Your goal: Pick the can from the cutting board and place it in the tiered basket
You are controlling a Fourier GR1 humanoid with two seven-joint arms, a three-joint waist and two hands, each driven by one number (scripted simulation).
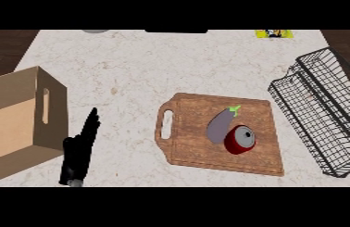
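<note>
A red can (240,139) with a silver top stands on the wooden cutting board (195,147), toward its right side. A purple eggplant (222,123) with a green stem lies just left of the can, touching it or nearly so. The black wire tiered basket (315,109) sits at the counter's right edge, right of the board. My left hand (80,147) shows at the lower left, open with its fingers straight and pointing up, well left of the board. My right hand does not show.
An open cardboard box (27,119) stands at the left edge, close to my left hand. A dark object (176,31) and a yellow packet (275,33) lie along the counter's far edge. The board's handle slot (165,125) faces left.
</note>
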